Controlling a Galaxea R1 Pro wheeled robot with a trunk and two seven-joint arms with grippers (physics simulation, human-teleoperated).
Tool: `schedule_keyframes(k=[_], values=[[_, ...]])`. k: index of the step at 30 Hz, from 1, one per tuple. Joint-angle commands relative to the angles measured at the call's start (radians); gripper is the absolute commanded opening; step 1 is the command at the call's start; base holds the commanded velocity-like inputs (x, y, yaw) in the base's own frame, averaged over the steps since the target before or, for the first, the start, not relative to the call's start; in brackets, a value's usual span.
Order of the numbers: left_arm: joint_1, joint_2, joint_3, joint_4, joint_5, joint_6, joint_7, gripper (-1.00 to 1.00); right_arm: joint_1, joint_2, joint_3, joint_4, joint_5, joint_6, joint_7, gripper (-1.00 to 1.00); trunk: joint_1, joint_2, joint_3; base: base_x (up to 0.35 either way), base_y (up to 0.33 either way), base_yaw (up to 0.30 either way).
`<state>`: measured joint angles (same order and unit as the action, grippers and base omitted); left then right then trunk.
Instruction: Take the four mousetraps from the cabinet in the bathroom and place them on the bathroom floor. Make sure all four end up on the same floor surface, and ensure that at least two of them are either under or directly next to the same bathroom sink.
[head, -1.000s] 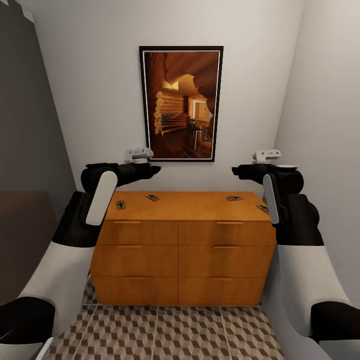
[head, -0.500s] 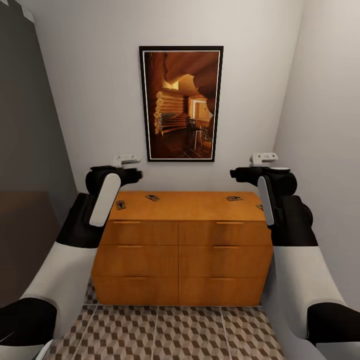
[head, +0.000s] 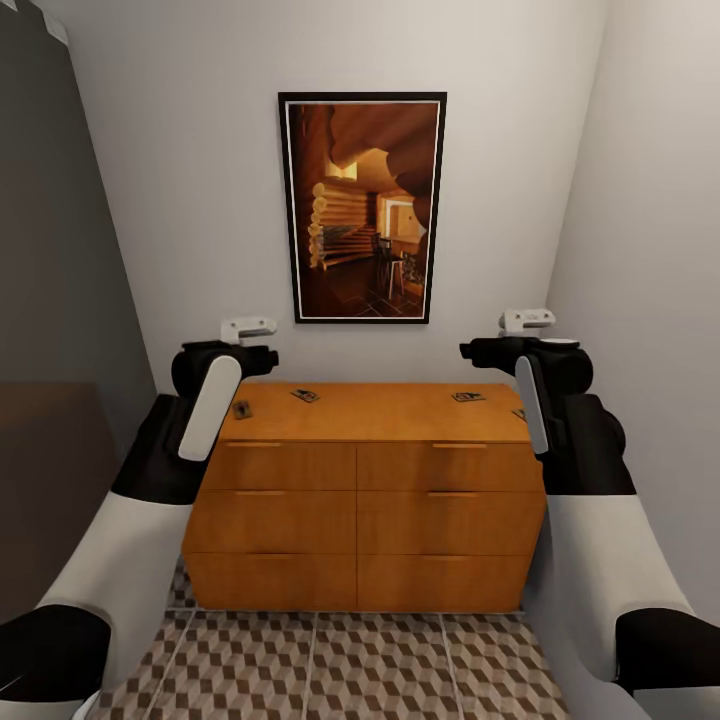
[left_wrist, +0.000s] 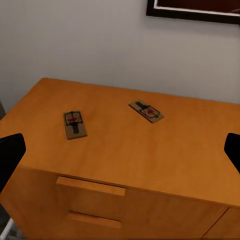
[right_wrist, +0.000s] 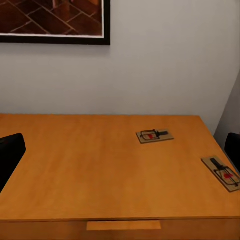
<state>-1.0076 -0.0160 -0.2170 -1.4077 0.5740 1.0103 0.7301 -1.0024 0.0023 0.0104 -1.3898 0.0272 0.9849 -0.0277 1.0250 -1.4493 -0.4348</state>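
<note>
Head view: four mousetraps lie on cabinet (head: 370, 412) top, two far left (left_wrist: 74, 124) (left_wrist: 146, 110), two far right (right_wrist: 155, 135) (right_wrist: 222, 173). Left hand (left_wrist: 120, 150) & right hand (right_wrist: 120, 150) both spread wide, empty, above cabinet.

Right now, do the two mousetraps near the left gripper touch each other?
Apart. The left wrist view shows bare cabinet top between one mousetrap and the other mousetrap.

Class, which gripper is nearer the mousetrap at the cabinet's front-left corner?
The left. The left gripper hovers high above the cabinet top, on that mousetrap's side; the right gripper hangs over the far end of the cabinet.
</note>
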Motion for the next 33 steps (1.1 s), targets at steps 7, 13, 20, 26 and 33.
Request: schedule_keyframes(k=[7, 13, 20, 26, 33], values=[[0.025, 0.001, -0.001, -0.003, 0.009, 0.0, 0.011, 1.0, 0.004, -0.002, 0.0, -0.002, 0.002, 0.006, -0.002, 1.0, 0.0, -0.001, -0.001, 0.0, 0.0, 0.0], [0.031, 0.001, -0.001, -0.003, 0.009, 0.0, 0.011, 1.0, 0.029, -0.002, 0.001, -0.002, 0.002, 0.005, -0.003, 1.0, 0.0, -0.001, -0.001, 0.024, 0.0, 0.0], [0.037, 0.002, -0.001, 0.0, 0.012, 0.002, 0.01, 1.0, 0.046, -0.001, 0.002, -0.002, 0.002, 0.005, -0.003, 1.0, 0.0, -0.001, -0.001, 0.213, 0.0, 0.0], [0.039, 0.002, -0.001, 0.003, 0.013, 0.003, 0.01, 1.0, 0.05, -0.001, 0.002, -0.002, 0.003, 0.005, -0.003, 1.0, 0.0, -0.001, -0.001, 0.306, 0.0, 0.0], [0.046, 0.002, -0.001, 0.006, 0.014, 0.004, 0.009, 1.0, 0.051, -0.002, 0.002, -0.003, 0.006, 0.007, -0.004, 1.0, 0.0, -0.001, -0.001, 0.267, 0.0, 0.0]])
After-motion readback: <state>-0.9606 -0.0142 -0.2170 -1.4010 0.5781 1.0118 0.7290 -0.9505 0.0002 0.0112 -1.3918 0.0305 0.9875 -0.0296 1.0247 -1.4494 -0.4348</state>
